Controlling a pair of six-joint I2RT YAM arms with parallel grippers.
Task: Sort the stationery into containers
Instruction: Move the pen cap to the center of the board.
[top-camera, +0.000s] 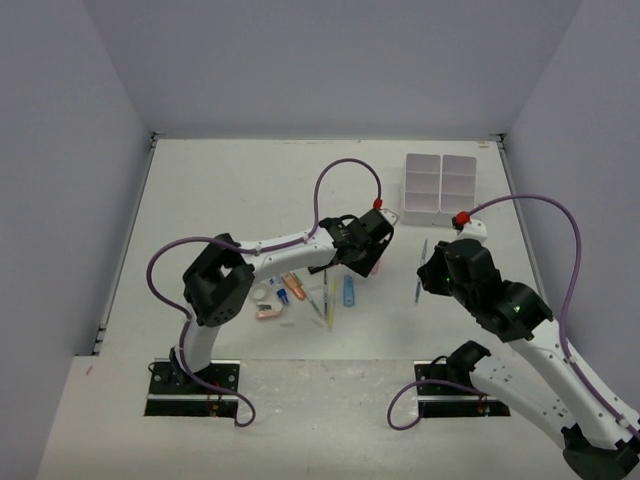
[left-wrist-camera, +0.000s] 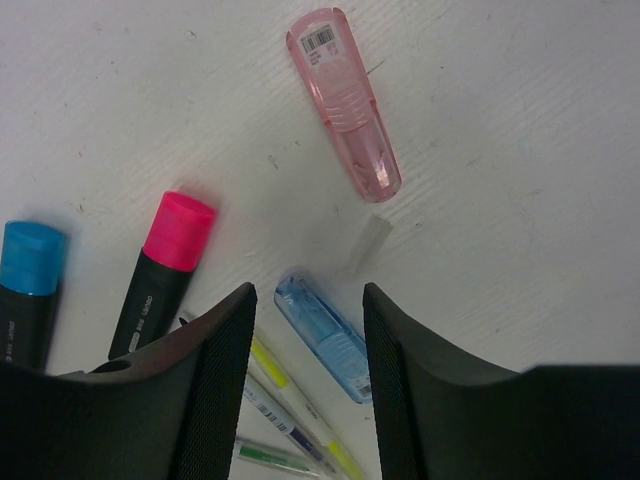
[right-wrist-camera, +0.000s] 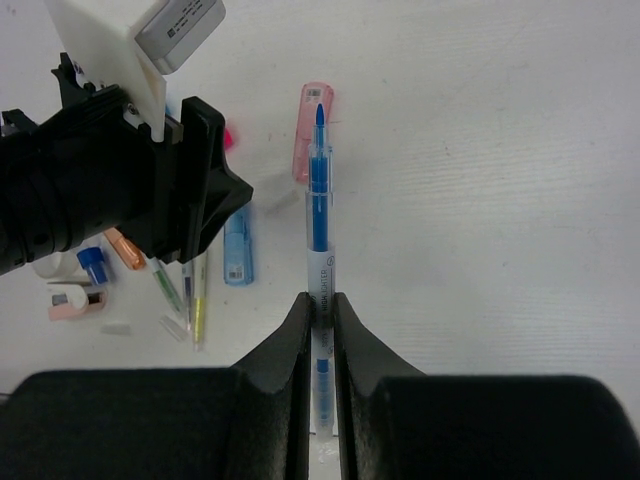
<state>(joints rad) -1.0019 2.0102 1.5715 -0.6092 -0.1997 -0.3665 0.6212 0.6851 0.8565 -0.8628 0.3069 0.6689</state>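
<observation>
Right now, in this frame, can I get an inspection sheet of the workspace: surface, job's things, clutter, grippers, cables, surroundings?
Surface: white table, lightly scuffed.
Job's things: white organiser at far right, nothing seen inside. Pink-capped highlighter, blue-capped highlighter, pink clear piece, blue clear piece and thin pens lie loose mid-table.
Clutter: nothing seen.
Grippers: left gripper open above the blue clear piece, holding nothing. Right gripper shut on a blue pen.
Cables: left arm's purple cable and right arm's purple cable loop above the arms.
Surroundings: plain grey walls on three sides.
</observation>
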